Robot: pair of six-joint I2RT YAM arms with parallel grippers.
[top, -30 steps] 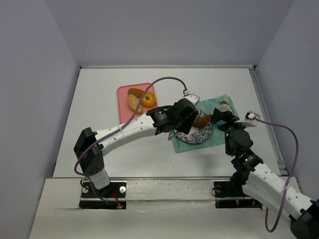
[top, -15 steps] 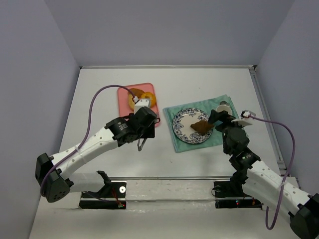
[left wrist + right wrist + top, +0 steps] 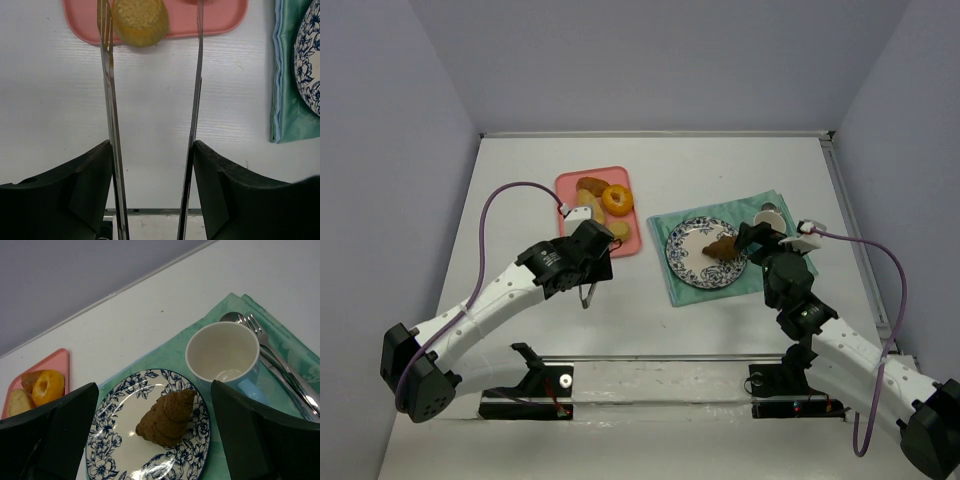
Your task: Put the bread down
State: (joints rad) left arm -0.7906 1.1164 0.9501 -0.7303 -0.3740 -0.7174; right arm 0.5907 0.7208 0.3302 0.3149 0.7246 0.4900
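A brown croissant-shaped bread (image 3: 722, 247) lies on the blue-flowered plate (image 3: 686, 262), on its right half. In the right wrist view the bread (image 3: 167, 417) rests on the plate (image 3: 117, 412) just left of a white cup (image 3: 222, 351). My left gripper (image 3: 589, 272) holds metal tongs (image 3: 587, 296); the tongs (image 3: 109, 80) are spread and empty, their tips at the near edge of the pink tray (image 3: 220, 20). My right gripper (image 3: 756, 240) is open and empty, its fingers (image 3: 65, 415) above the right part of the plate.
The pink tray (image 3: 570, 186) holds an orange donut (image 3: 617, 199) and other pastries; a yellow bun (image 3: 140, 20) lies there too. The plate, the cup (image 3: 767, 216), and a spoon and fork (image 3: 272, 350) sit on a green cloth (image 3: 670, 288).
My left arm has swung from over the plate to the left, near the pink tray. The bread stays on the plate and the tongs are now empty. The right arm barely moved.
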